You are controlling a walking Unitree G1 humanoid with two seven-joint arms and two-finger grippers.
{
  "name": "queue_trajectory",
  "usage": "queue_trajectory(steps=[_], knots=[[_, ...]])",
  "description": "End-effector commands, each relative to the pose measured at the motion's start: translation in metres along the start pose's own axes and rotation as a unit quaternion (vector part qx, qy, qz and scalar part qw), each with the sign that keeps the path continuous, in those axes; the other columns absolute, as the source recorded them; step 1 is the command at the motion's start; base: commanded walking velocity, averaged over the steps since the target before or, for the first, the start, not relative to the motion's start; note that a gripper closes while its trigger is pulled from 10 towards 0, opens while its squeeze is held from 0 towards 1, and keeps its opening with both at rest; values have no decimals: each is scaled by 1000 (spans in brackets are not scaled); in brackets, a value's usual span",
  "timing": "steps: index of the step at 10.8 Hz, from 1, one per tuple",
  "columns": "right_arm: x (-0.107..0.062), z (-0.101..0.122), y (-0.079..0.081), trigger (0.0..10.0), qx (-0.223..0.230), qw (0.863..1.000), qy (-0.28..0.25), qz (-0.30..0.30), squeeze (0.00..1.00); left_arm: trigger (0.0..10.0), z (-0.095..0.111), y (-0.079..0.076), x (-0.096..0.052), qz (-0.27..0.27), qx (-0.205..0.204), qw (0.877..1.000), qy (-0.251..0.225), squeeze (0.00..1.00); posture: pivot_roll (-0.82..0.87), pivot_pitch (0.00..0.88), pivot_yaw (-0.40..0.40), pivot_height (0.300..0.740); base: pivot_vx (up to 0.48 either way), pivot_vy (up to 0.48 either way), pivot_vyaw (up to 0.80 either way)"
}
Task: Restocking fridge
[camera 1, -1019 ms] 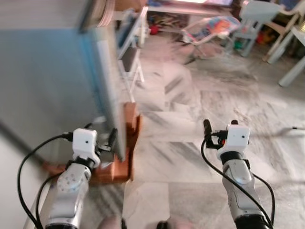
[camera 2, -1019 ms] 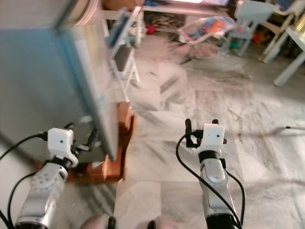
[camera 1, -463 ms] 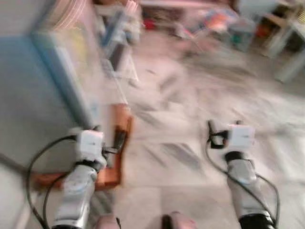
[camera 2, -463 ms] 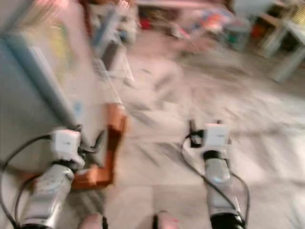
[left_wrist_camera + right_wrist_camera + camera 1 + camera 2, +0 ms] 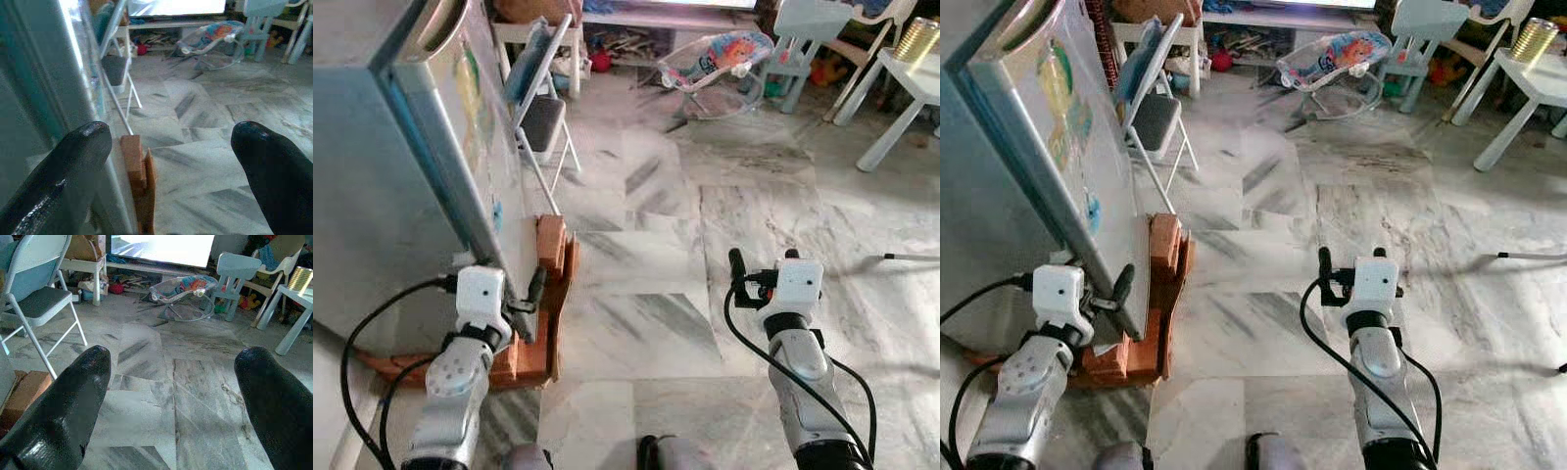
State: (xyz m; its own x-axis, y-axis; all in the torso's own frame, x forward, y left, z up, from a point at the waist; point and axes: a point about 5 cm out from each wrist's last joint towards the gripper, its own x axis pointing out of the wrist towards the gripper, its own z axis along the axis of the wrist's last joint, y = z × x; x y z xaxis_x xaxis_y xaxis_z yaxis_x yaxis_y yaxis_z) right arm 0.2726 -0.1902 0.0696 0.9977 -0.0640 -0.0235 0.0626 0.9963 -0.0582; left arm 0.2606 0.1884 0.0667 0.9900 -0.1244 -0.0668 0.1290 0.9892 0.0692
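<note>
On the robot's left, the fridge (image 5: 401,166) stands raised on bricks (image 5: 551,245), likely to keep it off the floor. The left gripper (image 5: 171,161), released, sits beside its door edge; the right gripper (image 5: 176,396) hangs released and empty over marble.

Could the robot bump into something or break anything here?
Maybe. The left gripper is open right at the edge of the fridge door, so a finger could scrape or catch on it. The fridge sits on bricks in a wooden frame near the robot's feet, which it could kick or trip on. A folding chair stands just beyond the door, so a swinging door might hit it.
</note>
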Motion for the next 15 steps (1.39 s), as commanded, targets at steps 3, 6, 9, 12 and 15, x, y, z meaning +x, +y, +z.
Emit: queue_trajectory(steps=[3, 6, 9, 12, 15], knots=[[-2, 2, -3, 10000, -6, 1000, -4, -2, 0, 10000, 7, 16, 13, 35, 21, 999, -9, 0, 58, 99, -66, 740, 0, 0, 0], [-2, 3, -2, 10000, -7, 1000, -4, 1, 0, 10000, 14, 25, 30, 66, 33, 997, -18, 0, 52, 102, -75, 740, 0, 0, 0], [-9, 5, 9, 10000, 11, 998, -4, 57, 0, 10000, 29, 40, 61, 99, 18, 995, -21, 0, 22, 99, -75, 740, 0, 0, 0], [-29, -18, 17, 10000, 13, 987, 77, 143, 0, 10000, 35, 42, 68, 86, 26, 996, -27, 0, 17, 102, -74, 740, 0, 0, 0], [-45, -46, 17, 10000, -22, 960, 182, 209, 0, 10000, 66, -44, 81, -122, 30, 986, -106, 0, 26, 99, -82, 740, 0, 0, 0]])
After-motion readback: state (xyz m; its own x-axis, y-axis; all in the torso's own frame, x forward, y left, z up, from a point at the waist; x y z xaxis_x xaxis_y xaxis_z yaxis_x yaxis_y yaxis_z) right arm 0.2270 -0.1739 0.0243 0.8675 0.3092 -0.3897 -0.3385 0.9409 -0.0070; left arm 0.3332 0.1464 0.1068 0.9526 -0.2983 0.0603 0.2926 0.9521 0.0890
